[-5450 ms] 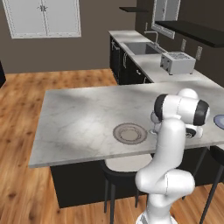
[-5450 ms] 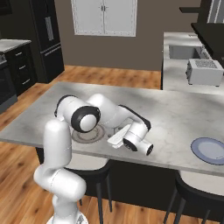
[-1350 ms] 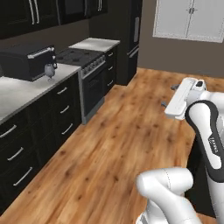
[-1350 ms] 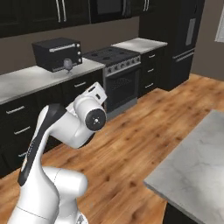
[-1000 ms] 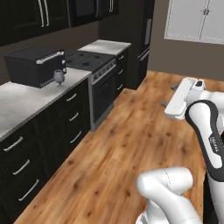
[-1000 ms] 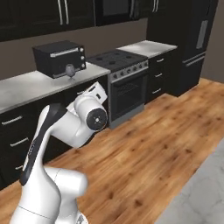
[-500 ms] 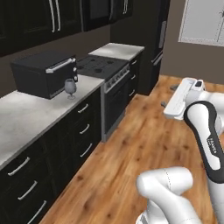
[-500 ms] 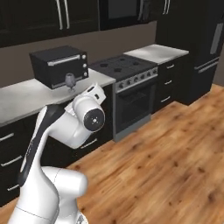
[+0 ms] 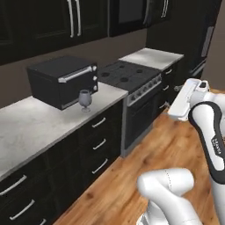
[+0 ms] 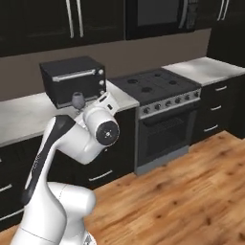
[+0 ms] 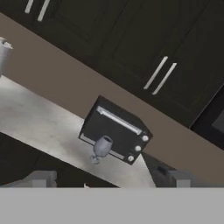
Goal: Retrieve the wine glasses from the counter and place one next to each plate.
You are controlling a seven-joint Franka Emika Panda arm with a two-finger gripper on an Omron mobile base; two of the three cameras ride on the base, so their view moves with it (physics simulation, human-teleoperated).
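A translucent grey-blue wine glass stands upright near the front edge of the marble counter, just before a boxy black toaster oven with a silver handle. The gripper hangs well short of the glass, jaws spread. Beside the counter sits a black stove. No lettering is readable.

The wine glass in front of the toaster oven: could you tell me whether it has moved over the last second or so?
No. The wine glass stands on the counter just in front of the toaster oven, as before. The whole picture has shifted because the base drove.
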